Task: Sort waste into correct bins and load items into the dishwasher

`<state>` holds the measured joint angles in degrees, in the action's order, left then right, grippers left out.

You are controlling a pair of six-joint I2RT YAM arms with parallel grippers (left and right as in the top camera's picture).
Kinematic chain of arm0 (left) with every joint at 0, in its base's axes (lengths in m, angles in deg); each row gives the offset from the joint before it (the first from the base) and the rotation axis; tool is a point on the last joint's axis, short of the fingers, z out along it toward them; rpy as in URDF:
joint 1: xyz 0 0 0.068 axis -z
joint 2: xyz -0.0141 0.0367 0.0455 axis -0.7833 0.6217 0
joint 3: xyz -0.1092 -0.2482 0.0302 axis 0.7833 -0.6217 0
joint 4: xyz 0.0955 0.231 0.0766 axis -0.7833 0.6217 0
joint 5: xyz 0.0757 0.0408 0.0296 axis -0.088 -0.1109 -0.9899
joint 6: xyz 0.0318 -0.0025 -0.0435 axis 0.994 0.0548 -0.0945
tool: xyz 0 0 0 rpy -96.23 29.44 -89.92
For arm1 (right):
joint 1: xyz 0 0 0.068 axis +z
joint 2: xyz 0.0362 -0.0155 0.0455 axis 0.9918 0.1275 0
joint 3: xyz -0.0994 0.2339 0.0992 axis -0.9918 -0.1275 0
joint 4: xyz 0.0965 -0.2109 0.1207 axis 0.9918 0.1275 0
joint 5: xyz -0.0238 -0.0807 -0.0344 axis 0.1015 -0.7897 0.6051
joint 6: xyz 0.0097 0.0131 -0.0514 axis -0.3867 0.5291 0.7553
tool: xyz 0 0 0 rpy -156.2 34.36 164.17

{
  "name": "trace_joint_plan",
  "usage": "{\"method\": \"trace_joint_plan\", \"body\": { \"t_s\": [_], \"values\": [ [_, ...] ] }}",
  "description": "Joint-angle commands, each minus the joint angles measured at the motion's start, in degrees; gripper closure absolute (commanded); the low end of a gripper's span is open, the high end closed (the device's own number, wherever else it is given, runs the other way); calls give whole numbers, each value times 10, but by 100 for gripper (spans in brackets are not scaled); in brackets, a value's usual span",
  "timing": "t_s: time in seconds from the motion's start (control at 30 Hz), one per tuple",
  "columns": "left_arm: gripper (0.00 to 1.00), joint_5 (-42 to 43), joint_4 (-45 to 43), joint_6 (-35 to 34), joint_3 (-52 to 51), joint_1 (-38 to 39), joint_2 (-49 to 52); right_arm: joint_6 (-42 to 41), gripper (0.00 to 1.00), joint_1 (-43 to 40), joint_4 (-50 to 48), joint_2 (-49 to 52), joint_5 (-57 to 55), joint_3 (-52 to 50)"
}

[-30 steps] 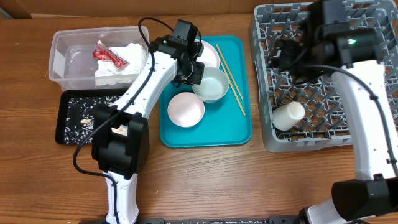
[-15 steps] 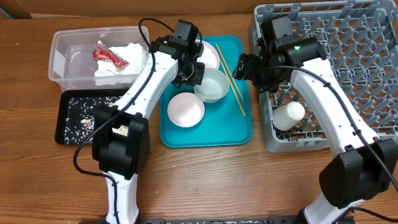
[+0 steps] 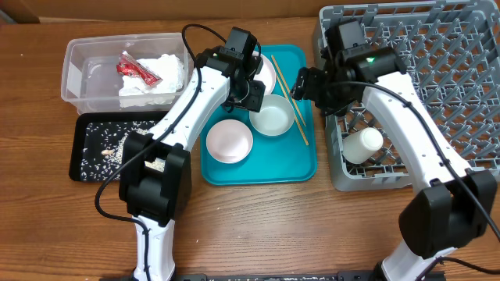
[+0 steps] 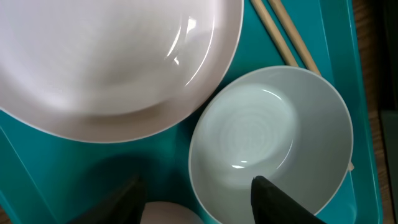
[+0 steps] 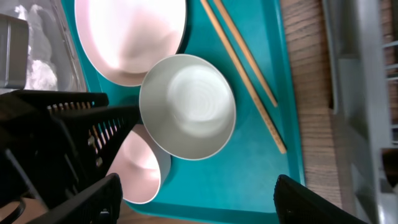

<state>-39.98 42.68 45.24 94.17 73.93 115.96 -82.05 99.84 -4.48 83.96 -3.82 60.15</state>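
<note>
Claws are both gaping wide: the left claw is hovering astride the rim of the pale bowl, the right claw is hanging above the teal tray, holding nothing.

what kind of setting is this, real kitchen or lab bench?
Probably a lab bench mock-up, not a kitchen: a bare wooden table, a grey dish rack standing in for the dishwasher, and a clear tub and black tray serving as bins.
</note>
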Motion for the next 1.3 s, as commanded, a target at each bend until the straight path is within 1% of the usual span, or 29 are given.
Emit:
{"method": "trace_joint_plan", "body": {
  "t_s": [0.0,0.07,0.17,0.2,0.27,0.3,0.37,0.5,0.53,0.57,0.6,0.63,0.67,0.7,0.73,0.77,0.87,0.97,1.1,1.17,1.27],
  "values": [
    [38,5,24,-2,44,-16,-4,-12,22,11,-7,19,0,-2],
    [37,5,67,-2,102,-33,-5,-16,24,16,-13,35,-5,-2],
    [39,5,113,-4,167,-53,-5,-32,28,19,-14,60,-15,-2],
    [40,5,127,-4,190,-61,-5,-42,33,21,-16,73,-20,-2],
    [42,4,143,-4,223,-75,-5,-47,38,28,-26,98,-23,-2],
    [42,4,147,-4,236,-84,-5,-60,39,32,-28,107,-32,-2],
    [43,3,147,-7,251,-99,-5,-88,42,44,-29,129,-69,-2],
    [43,2,146,-30,256,-125,-5,-102,49,57,-31,152,-99,-2],
    [43,2,145,-30,256,-133,-4,-104,58,60,-35,157,-106,-3],
    [41,2,144,-30,256,-138,-4,-104,60,61,-38,162,-106,-3],
    [37,2,144,-30,256,-145,-4,-104,66,61,-42,169,-105,-3],
    [30,2,144,-30,256,-148,-4,-104,69,61,-43,174,-105,-3],
    [16,2,144,-29,256,-150,-4,-104,80,61,-43,180,-105,-3],
    [0,2,145,-29,256,-151,-4,-104,87,61,-43,181,-105,-3],
    [0,2,145,-29,256,-151,-4,-106,93,61,-43,181,-105,-3],
    [0,2,145,-29,256,-151,-4,-106,96,61,-43,181,-105,-3],
    [0,2,145,-29,256,-151,-4,-106,96,61,-40,180,-105,3],
    [0,2,145,-29,256,-151,-4,-105,96,60,-17,171,-106,25],
    [0,2,145,-29,256,-151,-4,-91,96,54,40,132,-125,94],
    [0,2,145,-29,256,-151,-4,-86,96,50,80,103,-172,144],
    [0,2,145,-29,256,-151,-4,-87,96,39,129,65,-297,215]
  ]
}}
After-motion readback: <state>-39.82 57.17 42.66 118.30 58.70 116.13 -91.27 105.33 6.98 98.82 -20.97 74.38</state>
